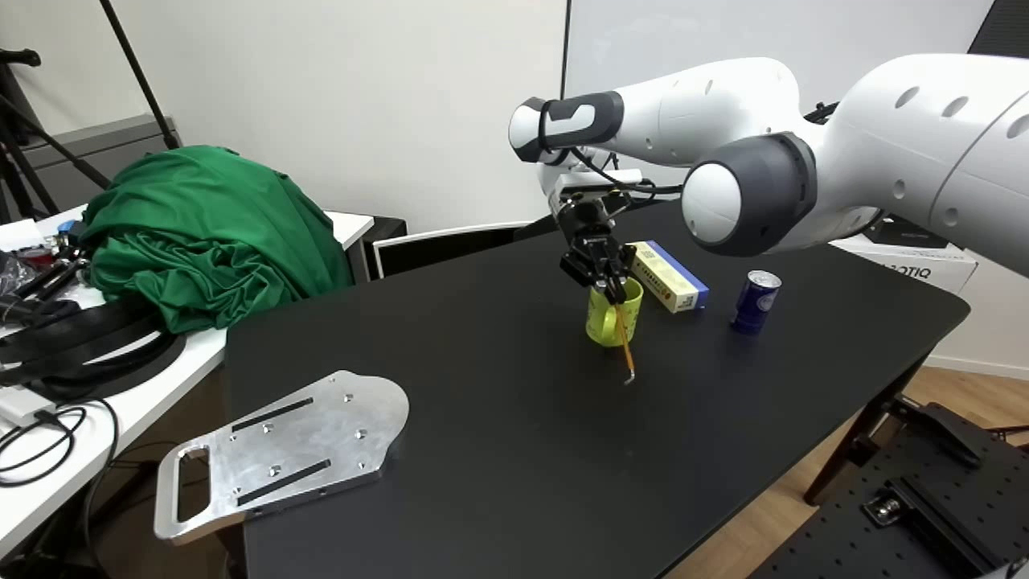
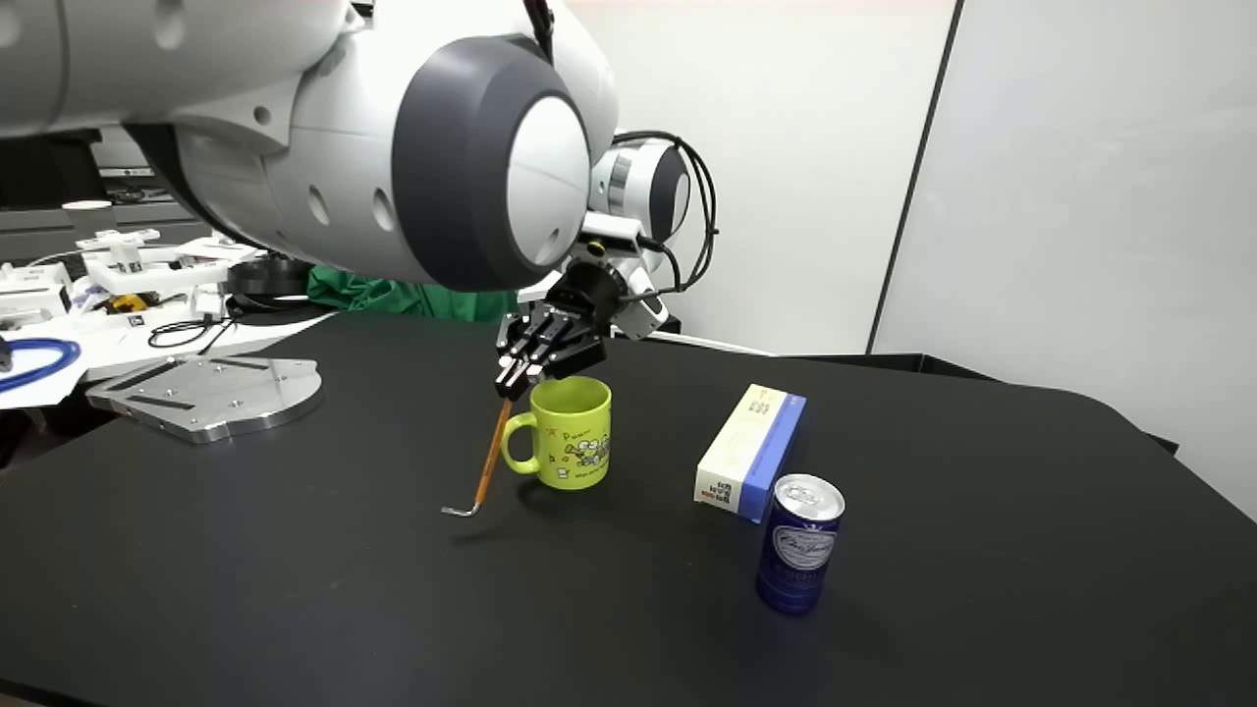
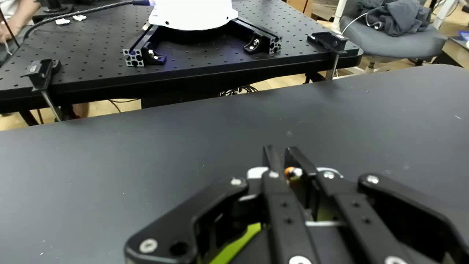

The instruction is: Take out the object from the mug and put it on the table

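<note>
Presently, the matte black table is to be regarded as the setting-down surface. The white robot arm with dark grey joint covers is extended above it. A silvery slotted metal plate is placed well apart, overhanging the table edge. The black two-fingered claw is carried low, with its fingertips angled downward. A long cream-and-blue cardboard box is laid flat to one side. The cylindrical, yellow-green, apparently ceramic mug is stood upright just beside the fingertips, its handle directed away from the box. A dark blue metal can is stood near the box; neither is judged to obstruct the coming move.

The thin orange-brown stick with a bent metal tip is located outside the mug, on the handle side, its upper end gripped between the clenched fingertips. Its long axis is directed steeply downward from the claw, slanted so that the bent tip is held near the table, away from the mug. Whether table or handle is touched cannot be determined. The handle is judged the chief obstruction; the stick should be shifted farther from it, then tilted toward level before release.
</note>
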`<move>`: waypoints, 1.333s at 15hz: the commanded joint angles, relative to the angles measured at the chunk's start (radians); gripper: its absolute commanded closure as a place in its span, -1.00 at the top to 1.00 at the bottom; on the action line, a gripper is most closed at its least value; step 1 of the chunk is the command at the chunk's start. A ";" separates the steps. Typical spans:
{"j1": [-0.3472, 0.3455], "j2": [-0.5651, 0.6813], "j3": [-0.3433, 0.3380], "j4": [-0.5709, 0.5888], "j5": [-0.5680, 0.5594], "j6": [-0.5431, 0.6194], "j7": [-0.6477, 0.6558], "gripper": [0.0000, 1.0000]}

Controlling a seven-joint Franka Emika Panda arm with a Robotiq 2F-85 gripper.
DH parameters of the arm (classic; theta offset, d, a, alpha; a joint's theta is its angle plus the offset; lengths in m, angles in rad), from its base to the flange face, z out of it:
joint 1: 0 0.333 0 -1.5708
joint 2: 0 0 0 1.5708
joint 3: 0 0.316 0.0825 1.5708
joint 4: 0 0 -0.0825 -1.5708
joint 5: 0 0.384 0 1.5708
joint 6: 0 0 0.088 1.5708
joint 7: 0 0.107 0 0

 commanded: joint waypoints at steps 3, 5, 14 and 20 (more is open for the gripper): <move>0.057 -0.001 -0.023 0.023 -0.084 0.004 -0.120 -0.94; 0.079 -0.001 -0.022 0.015 -0.106 0.007 -0.159 -0.94; 0.159 0.000 -0.037 -0.006 -0.225 0.035 -0.348 -0.94; 0.218 0.000 -0.059 -0.021 -0.360 0.053 -0.552 -0.94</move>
